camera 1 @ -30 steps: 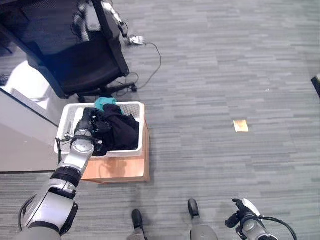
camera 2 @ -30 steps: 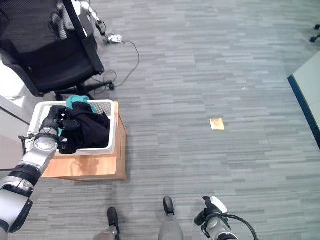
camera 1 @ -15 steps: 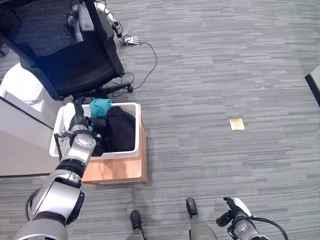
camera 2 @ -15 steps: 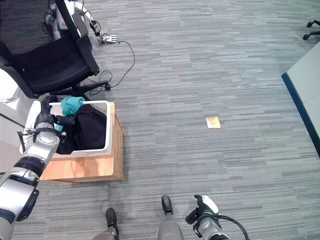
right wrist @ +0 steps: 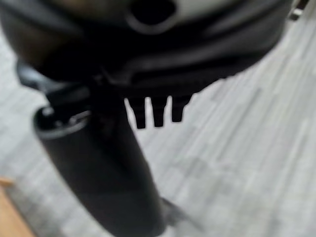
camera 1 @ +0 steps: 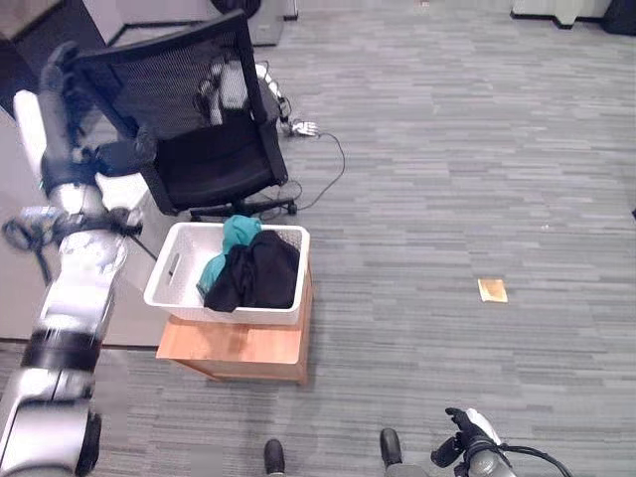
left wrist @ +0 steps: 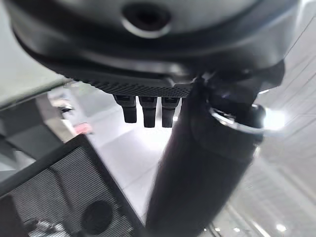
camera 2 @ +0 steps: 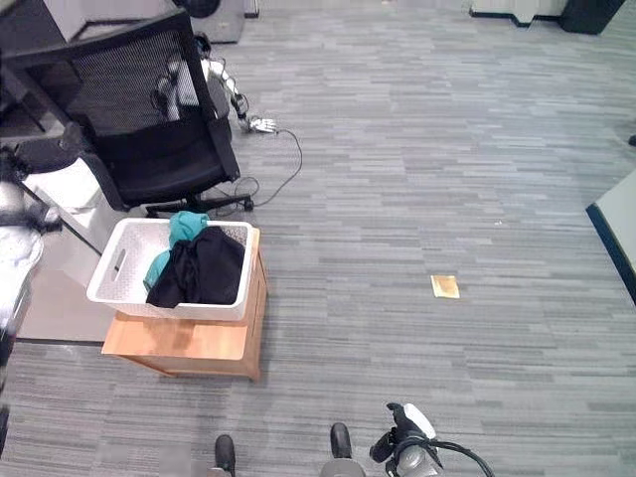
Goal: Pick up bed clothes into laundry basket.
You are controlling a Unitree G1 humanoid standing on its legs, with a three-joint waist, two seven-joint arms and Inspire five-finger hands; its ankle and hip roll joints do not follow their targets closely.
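Black clothes (camera 1: pixel 255 280) and a teal garment (camera 1: pixel 229 241) lay heaped inside the white laundry basket (camera 1: pixel 179 266), which sat on a low wooden stand (camera 1: pixel 238 348). Behind it stood a black mesh office chair (camera 1: pixel 194 129). Grey striped carpet (camera 1: pixel 447 179) covered the floor, with a small tan scrap (camera 1: pixel 492 290) lying well apart. The left hand (camera 1: pixel 62 119) was raised beside the chair, fingers straight and empty. The right hand (camera 1: pixel 459 449) hung low, fingers straight, holding nothing.
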